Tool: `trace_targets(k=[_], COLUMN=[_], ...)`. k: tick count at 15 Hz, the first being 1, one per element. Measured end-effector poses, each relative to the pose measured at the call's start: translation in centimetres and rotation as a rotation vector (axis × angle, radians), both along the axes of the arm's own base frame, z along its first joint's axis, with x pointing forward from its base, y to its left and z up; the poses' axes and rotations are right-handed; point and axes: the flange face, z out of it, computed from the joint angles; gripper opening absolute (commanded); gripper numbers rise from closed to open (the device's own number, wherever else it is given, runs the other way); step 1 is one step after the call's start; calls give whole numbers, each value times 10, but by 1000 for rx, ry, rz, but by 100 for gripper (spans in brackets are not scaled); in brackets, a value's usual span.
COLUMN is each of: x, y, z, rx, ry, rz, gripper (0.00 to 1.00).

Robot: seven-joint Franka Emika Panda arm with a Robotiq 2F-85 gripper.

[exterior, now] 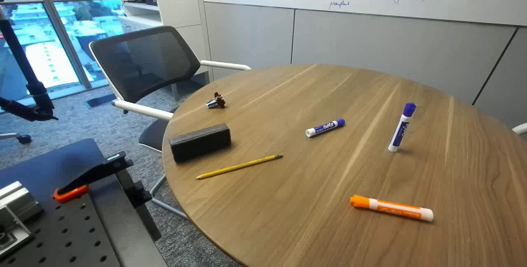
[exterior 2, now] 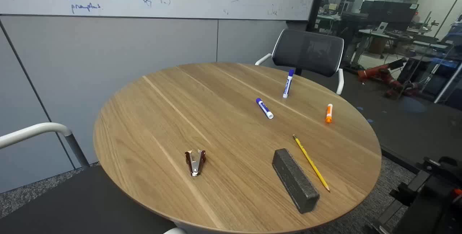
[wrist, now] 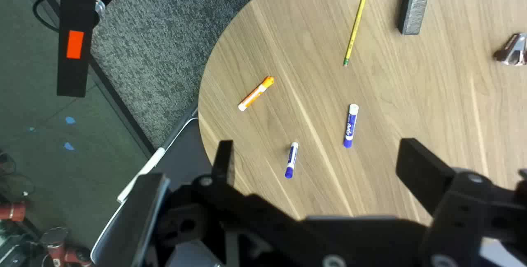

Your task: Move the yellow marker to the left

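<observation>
The orange marker (exterior: 392, 208), orange at one end and white at the other, lies on its side on the round wooden table near the edge. It also shows in an exterior view (exterior 2: 328, 113) and in the wrist view (wrist: 256, 93). My gripper (wrist: 317, 149) is open with nothing between its fingers. It is high above the table, and in the wrist view the orange marker lies beyond the left fingertip, apart from it. Neither exterior view shows the gripper.
On the table (exterior: 296, 226), one blue-and-white marker (exterior: 325, 128) lies flat and another (exterior: 401, 129) stands upright. A yellow pencil (exterior: 239, 166), a dark eraser block (exterior: 201, 142) and a staple remover (exterior: 216, 100) lie there too. Chairs (exterior: 144, 63) (exterior 2: 308, 52) stand around it.
</observation>
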Motion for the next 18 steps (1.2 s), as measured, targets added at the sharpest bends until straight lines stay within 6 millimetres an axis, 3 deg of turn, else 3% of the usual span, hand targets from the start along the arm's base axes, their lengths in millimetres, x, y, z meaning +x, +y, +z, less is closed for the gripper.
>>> trace_targets(k=[13, 16, 18], x=[1, 14, 33], y=[0, -7, -22], z=[-1, -12, -27], rx=[2, 17, 31], ry=[2, 32, 66], rz=[1, -18, -43], gripper=[100, 100, 100])
